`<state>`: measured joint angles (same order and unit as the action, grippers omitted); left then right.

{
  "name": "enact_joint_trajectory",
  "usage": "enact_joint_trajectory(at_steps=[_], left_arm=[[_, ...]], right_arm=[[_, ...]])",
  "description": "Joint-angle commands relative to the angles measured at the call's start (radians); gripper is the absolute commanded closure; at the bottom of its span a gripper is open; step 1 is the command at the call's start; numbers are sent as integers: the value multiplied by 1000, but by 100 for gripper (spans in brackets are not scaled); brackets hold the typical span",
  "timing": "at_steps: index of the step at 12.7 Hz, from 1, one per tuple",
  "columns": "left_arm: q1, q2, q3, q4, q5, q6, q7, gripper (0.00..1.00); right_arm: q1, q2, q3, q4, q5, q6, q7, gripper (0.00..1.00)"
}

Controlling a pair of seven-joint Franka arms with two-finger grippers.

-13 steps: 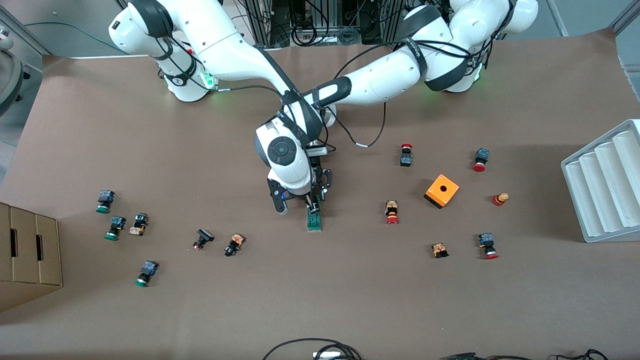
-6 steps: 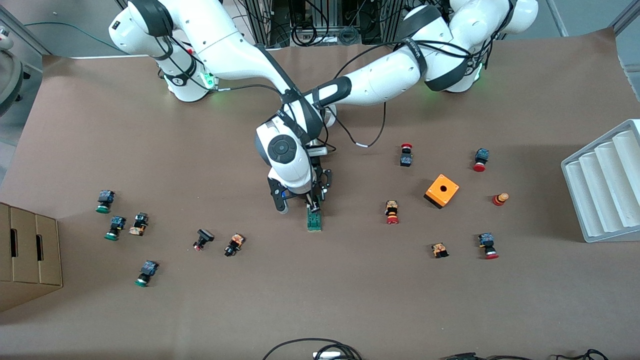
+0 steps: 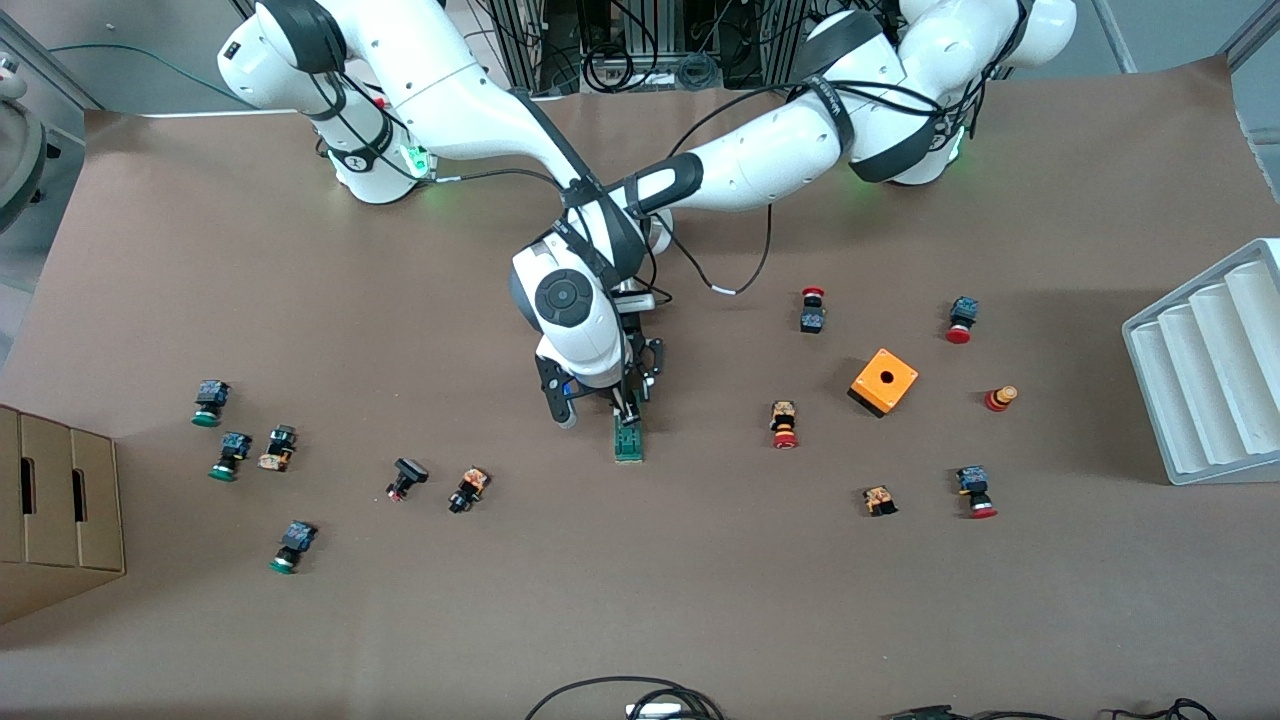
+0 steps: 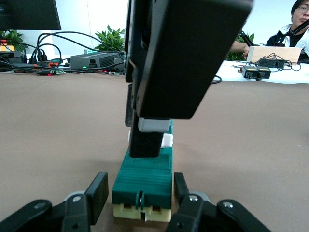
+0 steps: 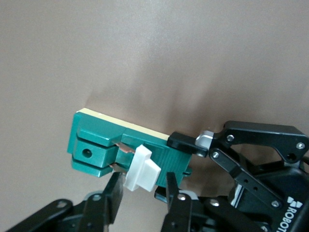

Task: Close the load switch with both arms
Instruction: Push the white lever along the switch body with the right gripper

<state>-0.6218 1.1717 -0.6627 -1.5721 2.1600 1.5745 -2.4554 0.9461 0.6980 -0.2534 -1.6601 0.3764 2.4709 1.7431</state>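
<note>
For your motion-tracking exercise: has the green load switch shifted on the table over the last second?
No. In the front view the load switch lies in the same spot as before, judged against the orange box toward the left arm's end of the table.

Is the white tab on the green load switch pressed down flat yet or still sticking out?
Sticking out: the white tab stands proud of the load switch, between the right claw fingers.

Left tool [image 4: 140,198] open around load switch [image 4: 145,176], right tool [image 4: 147,140] above
</note>
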Motion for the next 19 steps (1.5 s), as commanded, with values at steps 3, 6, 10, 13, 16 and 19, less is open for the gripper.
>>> enact_joint_trajectory(at_steps=[3,6,10,13,16,19], left_arm=[[8,-1,-6,-5,4,-5,-4,37],[8,-1,-8,-5,4,-4,-2,37],[8,-1,-8,-3,4,-4,-2,37],[8,-1,-8,-5,4,-4,-2,35],[8,0,-8,-3,4,15,-2,34],[5,0,-8,-3,3,21,-7,34]], right_arm=[[14,-18,-7,-33,30,31,-20,57],[10,-20,-7,-26,29,30,-22,60],[2,-18,-7,-17,26,28,-22,62],[0,-18,-7,-17,27,28,-43,68],[3,-17,-7,-18,27,29,-45,69],[-3,-18,-7,-17,29,28,-46,72]])
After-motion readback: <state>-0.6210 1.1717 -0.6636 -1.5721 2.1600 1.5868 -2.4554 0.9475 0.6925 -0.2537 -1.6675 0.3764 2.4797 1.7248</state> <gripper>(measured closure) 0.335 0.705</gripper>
